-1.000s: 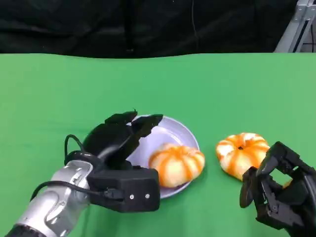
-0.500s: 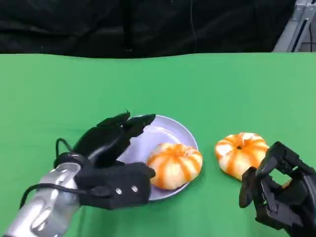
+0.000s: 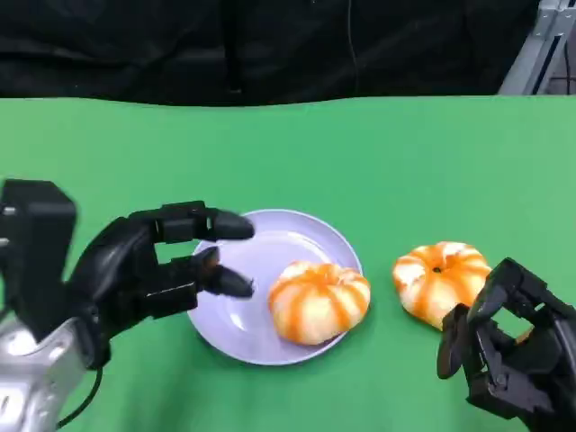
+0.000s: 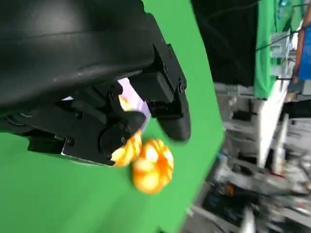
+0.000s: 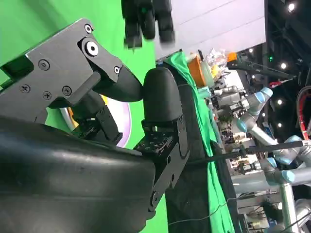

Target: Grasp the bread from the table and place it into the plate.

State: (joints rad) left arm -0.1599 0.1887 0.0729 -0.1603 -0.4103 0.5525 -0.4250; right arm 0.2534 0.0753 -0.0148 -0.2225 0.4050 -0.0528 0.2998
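table [image 3: 378,153]: green cloth | plate [image 3: 297,238]: lay near the front, left of centre | loose bread [image 3: 441,277]: lay just right of plate

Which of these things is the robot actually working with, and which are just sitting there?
Part of the job: bread on the plate; second bread on the table; plate; left hand; right hand.

Just there: green table; black backdrop.
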